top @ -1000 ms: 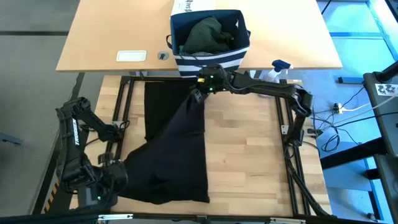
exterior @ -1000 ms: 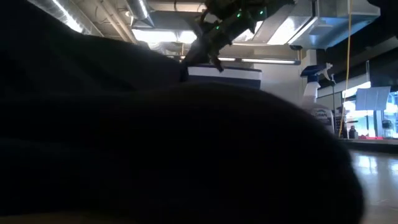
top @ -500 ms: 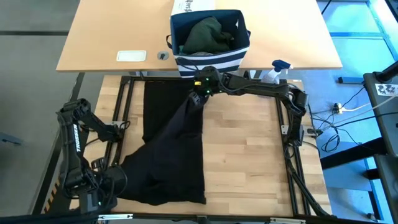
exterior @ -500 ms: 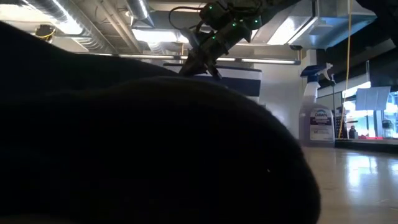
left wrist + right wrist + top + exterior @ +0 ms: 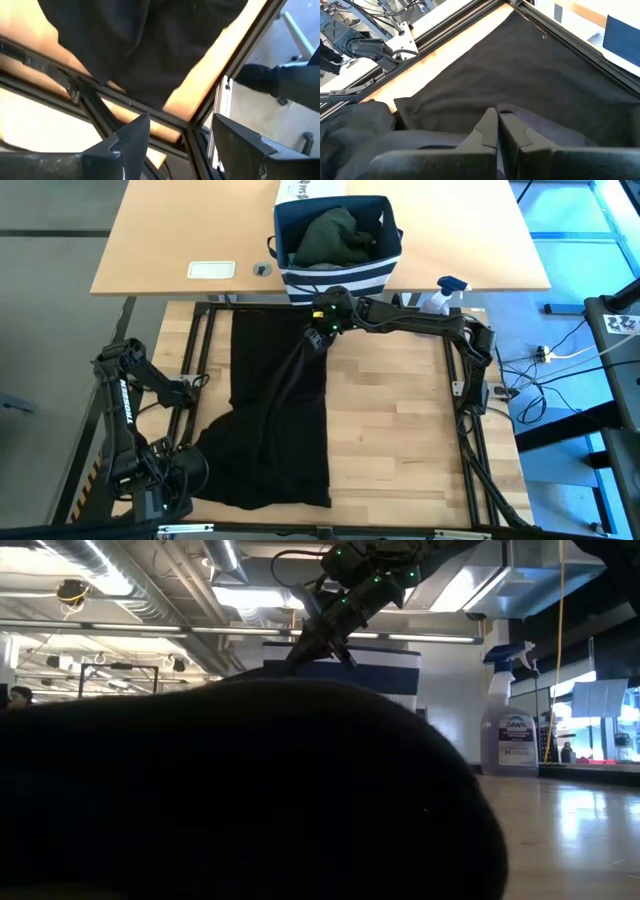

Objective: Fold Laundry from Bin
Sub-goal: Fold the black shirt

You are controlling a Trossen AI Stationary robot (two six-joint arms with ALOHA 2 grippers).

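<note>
Black soft cloth garment: spread over the pale butcher-block wooden table, its far part lifted into a ridge. Right gripper: fingers pressed together on that ridge, beside the navy fabric bin with white stripes. Bin: holds a bunched dark green garment; stands on a tan desk behind the table. Left gripper: fingers spread, holding nothing, at the table's near left corner. Spray bottle: upright at the table's far right. Room: exposed ceiling ducts.
</note>
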